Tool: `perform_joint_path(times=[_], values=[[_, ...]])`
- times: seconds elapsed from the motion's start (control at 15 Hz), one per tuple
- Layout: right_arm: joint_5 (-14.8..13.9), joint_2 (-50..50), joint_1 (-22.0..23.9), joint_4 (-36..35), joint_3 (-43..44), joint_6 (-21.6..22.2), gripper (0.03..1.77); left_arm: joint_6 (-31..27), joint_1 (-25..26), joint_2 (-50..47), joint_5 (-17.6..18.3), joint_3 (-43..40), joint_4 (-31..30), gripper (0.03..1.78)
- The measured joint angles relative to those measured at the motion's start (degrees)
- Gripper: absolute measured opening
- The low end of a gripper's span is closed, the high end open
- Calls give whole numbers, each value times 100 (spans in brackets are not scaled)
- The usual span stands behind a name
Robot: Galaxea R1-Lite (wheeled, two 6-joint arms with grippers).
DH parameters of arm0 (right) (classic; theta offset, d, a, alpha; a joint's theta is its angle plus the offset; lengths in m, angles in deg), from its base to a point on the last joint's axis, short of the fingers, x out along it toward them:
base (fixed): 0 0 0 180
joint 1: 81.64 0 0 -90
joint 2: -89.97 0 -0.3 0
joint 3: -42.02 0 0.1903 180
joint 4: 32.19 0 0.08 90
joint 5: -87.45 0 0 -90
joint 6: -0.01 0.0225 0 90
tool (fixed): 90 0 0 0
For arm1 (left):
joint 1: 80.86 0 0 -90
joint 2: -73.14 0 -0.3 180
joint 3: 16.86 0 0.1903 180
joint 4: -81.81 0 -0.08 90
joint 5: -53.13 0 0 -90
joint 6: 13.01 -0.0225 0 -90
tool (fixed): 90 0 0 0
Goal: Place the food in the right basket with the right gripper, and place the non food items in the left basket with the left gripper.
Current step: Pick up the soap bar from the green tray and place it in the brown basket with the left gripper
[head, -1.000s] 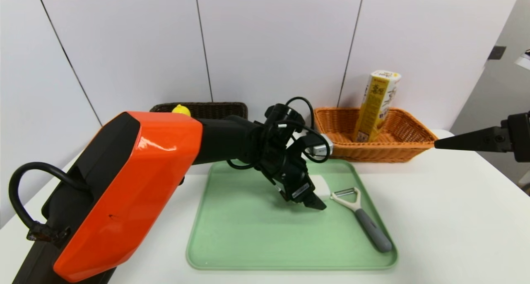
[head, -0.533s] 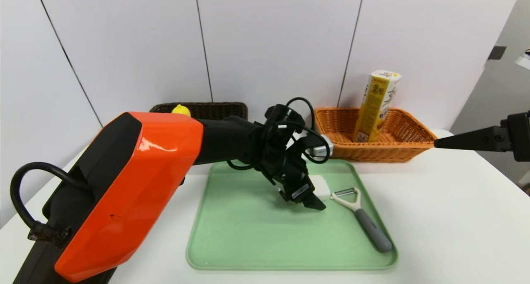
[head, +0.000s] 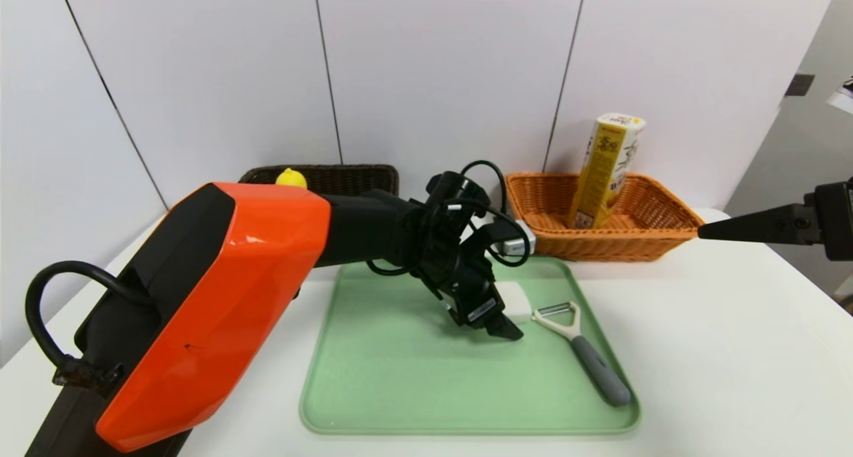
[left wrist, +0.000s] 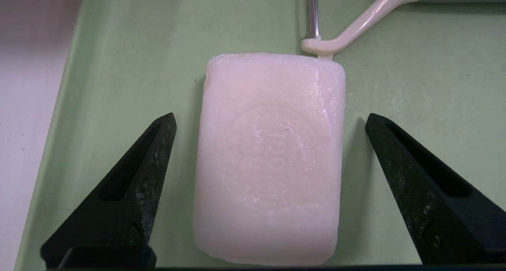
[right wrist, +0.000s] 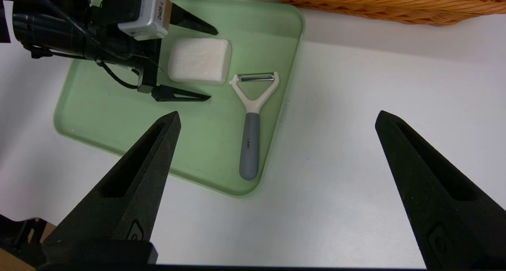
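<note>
Right now the left claw (left wrist: 269, 121) sits low over the pale green plastic tray (head: 400, 390), its black fingers (left wrist: 130, 184) spread wide on either side of the white rectangular bar of soap (left wrist: 270, 156) without touching it; it holds nothing. That soap lies flat on the tray near its far right part, and one corner just meets the cream head of the grey-handled vegetable peeler (right wrist: 251, 121), which lies beside it toward the tray's right edge. So the step in hand looks like the grasp on the soap, a non-food item bound for the dark brown wicker basket (head: 340, 176) at the back left of the white table (head: 733, 350). Next the fingers need to close squarely on the bar's long sides, then lift clear without dragging the peeler along. Soap may be slick, so a firm, centred pinch seems wise. Off to the right the right claw (right wrist: 276, 121) hangs above the table, also wide open and empty, near the orange wicker basket (head: 660, 230), where a tall yellow carton (head: 606, 170) stands already
</note>
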Motion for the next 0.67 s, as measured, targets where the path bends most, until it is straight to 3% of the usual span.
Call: perform_joint_path(times=[0.13,0.4,0.67], values=[[-2,-7,0,-66,0,0,170,-1,0,1,6,2,-41,161],[-2,-22,0,-156,0,0,170,29,2,1,6,7,-49,104],[-2,-22,0,-156,0,-2,170,33,13,-27,4,0,-39,100]])
